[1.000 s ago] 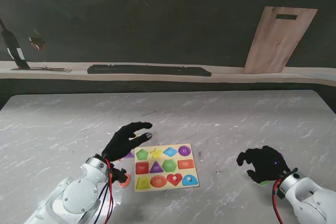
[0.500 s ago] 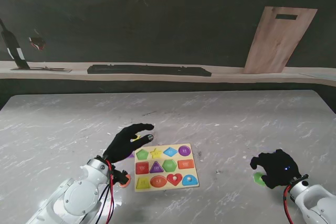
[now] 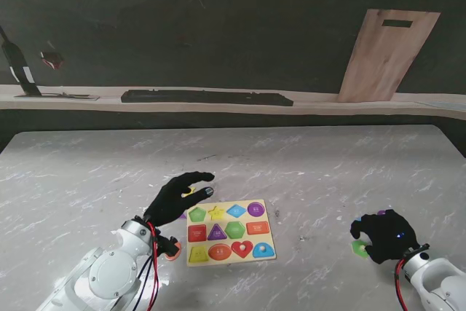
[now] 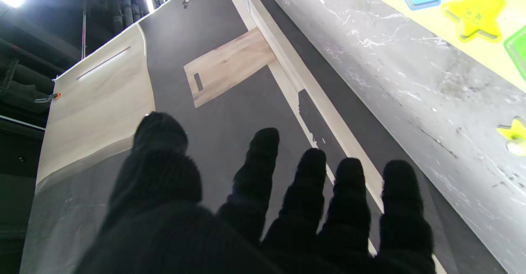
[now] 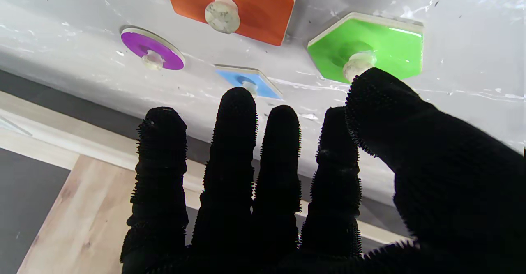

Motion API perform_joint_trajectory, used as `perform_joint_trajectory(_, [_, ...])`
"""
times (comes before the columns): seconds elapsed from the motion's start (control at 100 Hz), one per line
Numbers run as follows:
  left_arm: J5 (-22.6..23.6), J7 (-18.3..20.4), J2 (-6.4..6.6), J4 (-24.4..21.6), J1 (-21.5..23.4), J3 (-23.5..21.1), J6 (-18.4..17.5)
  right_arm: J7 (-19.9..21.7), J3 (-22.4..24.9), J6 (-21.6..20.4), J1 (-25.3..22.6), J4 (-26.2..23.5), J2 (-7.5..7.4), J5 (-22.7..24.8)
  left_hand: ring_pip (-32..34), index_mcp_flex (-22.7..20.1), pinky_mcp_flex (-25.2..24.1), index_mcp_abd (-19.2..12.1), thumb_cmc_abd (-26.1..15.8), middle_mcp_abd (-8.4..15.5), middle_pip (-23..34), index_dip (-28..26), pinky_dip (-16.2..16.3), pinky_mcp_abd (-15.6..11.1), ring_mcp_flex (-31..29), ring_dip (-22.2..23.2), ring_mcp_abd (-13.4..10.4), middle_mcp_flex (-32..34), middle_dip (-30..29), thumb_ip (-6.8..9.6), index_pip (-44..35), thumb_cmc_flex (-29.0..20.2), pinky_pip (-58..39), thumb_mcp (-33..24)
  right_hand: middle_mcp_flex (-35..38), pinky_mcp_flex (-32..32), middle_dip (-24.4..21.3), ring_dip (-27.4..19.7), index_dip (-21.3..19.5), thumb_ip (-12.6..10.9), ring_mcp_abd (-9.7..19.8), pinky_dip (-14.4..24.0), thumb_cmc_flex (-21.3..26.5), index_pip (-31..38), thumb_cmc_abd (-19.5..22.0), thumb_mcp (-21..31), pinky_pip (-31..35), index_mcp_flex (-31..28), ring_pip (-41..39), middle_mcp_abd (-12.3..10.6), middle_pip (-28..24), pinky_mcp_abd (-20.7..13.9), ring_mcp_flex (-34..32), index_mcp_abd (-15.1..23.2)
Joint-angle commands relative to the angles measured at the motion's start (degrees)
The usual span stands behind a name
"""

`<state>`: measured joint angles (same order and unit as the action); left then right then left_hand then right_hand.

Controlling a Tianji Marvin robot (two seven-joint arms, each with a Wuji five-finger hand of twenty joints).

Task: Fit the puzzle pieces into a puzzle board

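- Puzzle board [image 3: 230,232]: pale yellow, lying flat on the grey marbled surface [image 3: 306,165], near the robot and a little left of centre. Its recesses show coloured shapes in three rows.
- Left hand [image 3: 177,194]: black-gloved, hovering just left of the board's far left corner, fingers spread and lightly curled, holding nothing. In the left wrist view the five fingers [image 4: 263,163] stand apart with nothing between them.
- Yellow star piece [image 4: 511,134]: loose on the surface, close to the left fingertips.
- Orange piece [image 3: 172,252]: on the surface beside the left wrist, partly hidden.
- Right hand [image 3: 384,235]: black-gloved, low over the surface well to the right of the board, fingers apart, gripping nothing.
- Green hexagon piece [image 5: 370,48]: loose on the surface, its knob at the right thumb's tip; contact cannot be judged.
- Orange rectangle piece [image 5: 230,7], purple round piece [image 5: 152,54], blue piece [image 5: 248,85]: loose on the surface beyond the right fingertips.
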<state>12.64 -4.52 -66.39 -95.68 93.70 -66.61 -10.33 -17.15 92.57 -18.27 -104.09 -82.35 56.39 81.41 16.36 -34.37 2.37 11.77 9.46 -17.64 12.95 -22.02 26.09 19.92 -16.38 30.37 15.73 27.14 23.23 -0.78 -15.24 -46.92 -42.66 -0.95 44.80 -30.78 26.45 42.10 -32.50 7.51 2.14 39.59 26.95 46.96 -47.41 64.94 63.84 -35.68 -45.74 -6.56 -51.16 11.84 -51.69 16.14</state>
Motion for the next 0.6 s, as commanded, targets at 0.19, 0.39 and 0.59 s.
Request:
perform_joint_trajectory(0.19, [-0.43,0.32,0.04,0.16,-0.19,0.31,0.02,0.63,-0.27,0.37,-0.59,0.34,-0.01,-0.37,-1.01,-0.9,-0.64,-1.7,-1.48,0.95,-0.46,0.27,0.69,0.54,-1.57,0.29,-1.06,0.3,-0.52,-0.68,0.61,-0.36,-0.15,1.66,2.52,-0.81,0.75,1.02,3.66,5.02,0.63,1.47,-0.34,4.74,-2.72,1.48,1.29,-2.95,-1.64,-1.79,-0.51,-0.42,-2.59,2.83])
perform_joint_trajectory(0.39, [-0.49,0.29,0.01,0.15,-0.25,0.42,0.27,1.06,-0.33,0.59,-0.75,0.13,0.12,-0.82,-1.01,-0.86,-0.67,-1.55,-1.51,0.82,-0.48,0.3,0.68,0.52,-1.54,0.29,-1.04,0.24,-0.53,-0.67,0.68,-0.39,-0.12,1.65,3.81,-0.96,0.47,1.3,5.16,6.72,0.56,1.5,0.35,6.93,-2.6,0.75,1.47,-3.59,-2.24,-1.9,-0.72,-0.28,-3.12,4.06])
perform_joint_trajectory(0.59, [-0.68,0.45,0.02,0.26,-0.43,0.51,0.38,1.52,-0.83,1.01,-0.47,0.67,0.18,-1.4,-1.09,-0.89,-0.67,-1.58,-1.54,0.85,-0.54,0.31,0.67,0.52,-1.43,0.26,-1.07,0.11,-0.55,-0.67,0.74,-0.42,-0.12,1.65,5.26,-0.99,-0.03,1.36,7.72,7.76,0.51,1.45,1.31,9.92,-1.76,-0.6,1.6,-3.97,-2.5,-2.19,-0.75,-0.2,-3.49,5.67])
